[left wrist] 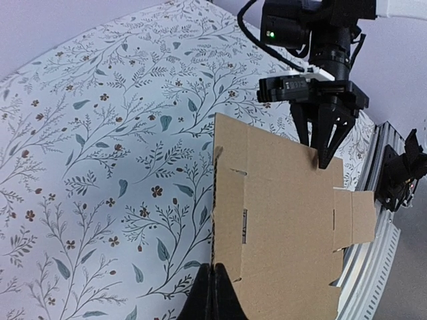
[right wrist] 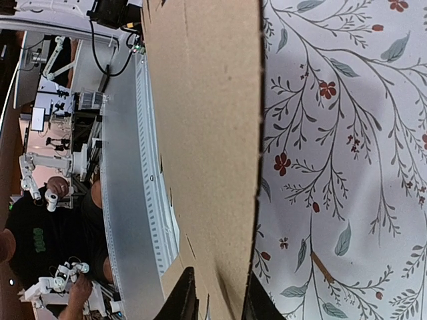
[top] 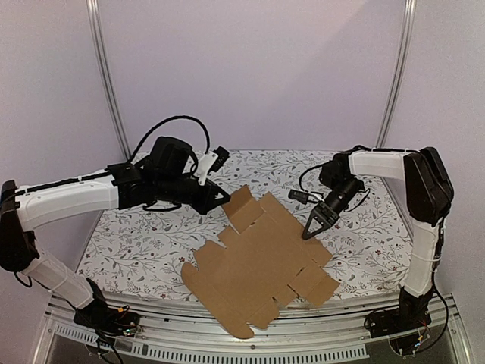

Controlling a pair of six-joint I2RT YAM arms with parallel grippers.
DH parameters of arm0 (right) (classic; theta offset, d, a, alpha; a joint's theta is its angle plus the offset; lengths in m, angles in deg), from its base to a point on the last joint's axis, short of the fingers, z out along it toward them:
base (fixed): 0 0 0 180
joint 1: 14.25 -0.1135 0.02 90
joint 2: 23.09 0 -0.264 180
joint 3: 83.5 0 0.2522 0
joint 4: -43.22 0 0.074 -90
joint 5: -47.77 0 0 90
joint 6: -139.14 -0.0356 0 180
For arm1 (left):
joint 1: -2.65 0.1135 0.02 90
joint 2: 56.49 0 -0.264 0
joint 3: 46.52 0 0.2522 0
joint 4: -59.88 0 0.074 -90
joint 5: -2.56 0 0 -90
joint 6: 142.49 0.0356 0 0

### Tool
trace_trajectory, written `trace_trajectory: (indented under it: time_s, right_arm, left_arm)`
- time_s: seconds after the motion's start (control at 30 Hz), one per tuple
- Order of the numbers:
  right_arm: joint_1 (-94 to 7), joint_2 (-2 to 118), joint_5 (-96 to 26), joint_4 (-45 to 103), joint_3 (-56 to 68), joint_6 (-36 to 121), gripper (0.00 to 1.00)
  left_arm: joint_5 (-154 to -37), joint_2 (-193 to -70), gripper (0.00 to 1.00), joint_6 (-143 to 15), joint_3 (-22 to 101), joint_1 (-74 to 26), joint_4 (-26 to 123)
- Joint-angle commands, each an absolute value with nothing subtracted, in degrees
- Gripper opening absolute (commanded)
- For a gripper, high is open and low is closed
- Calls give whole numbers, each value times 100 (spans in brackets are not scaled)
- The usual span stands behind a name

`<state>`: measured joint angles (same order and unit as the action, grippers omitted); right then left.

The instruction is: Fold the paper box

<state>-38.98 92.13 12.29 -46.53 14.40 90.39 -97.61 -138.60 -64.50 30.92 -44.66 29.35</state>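
Paper box (top: 261,265) is unfolded as a flat die-cut sheet of plain brown cardboard, tilted over the near middle of the table (top: 136,243). Its nearest corner juts past the front edge, above the metal rail (top: 189,334). A cloth printed with leafy sprigs and small flowers covers the tabletop.

At the sheet's far left corner one flap (top: 244,205) tilts up off the cloth, and the rest of the sheet is tilted up too. Creases and slots show across its surface, and tabs stick out along its edges.

Left arm (top: 68,199) reaches in from the left side, well above the cloth, and ends at that raised flap. Right arm (top: 424,189) rises at the right side and bends inward, with its wrist angled down toward the sheet's right edge.

Left gripper (top: 221,199) has its fingers (left wrist: 223,297) pressed together with no gap. They sit right at the edge of the cardboard, but I cannot tell whether they pinch it.

Right gripper (top: 311,231) points its tips down at the sheet close to its right edge. From its own wrist camera the two fingers (right wrist: 183,297) stand slightly apart, and the face of the cardboard shows between them. I cannot tell whether the tips touch the sheet.
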Motion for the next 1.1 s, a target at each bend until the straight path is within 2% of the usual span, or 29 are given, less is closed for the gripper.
trace_trajectory:
  time_s: [0.0, 0.13, 0.2, 0.37, 0.53, 0.67, 0.83, 1.07]
  right_arm:
    - [-3914, 9348, 1420, -5052, 1595, 9314, 15]
    - [-3921, 9329, 1336, -4920, 1603, 9232, 1]
    - [-3914, 9291, 1221, -4762, 1583, 9081, 0]
    - [-4051, 8818, 456, -4111, 1413, 8503, 0]
    - [-4448, 8173, -816, -3855, 1416, 8190, 0]
    - [-4723, 7869, -1063, -4490, 1880, 8629, 0]
    - [-5012, 7851, -989, -5553, 2704, 9253, 0]
    - [-5716, 7702, -1267, -5791, 3064, 9299, 0]
  left_arm:
    - [-9666, -13744, 0, -6461, 2961, -4533, 3092]
    - [-9662, -13737, 0, -6469, 2923, -4533, 3119]
    - [-9662, -13735, 0, -6467, 2905, -4533, 3118]
    - [-9488, -13579, 30, -6434, 2884, -4533, 3030]
    - [-9256, -13182, 47, -6425, 3053, -4534, 2754]
    - [-9388, -12925, 50, -6079, 3295, -4525, 2586]
    - [-9532, -13119, 49, -5350, 4293, -4384, 1570]
    - [-11037, -13975, 50, -4713, 5866, -3455, -4]
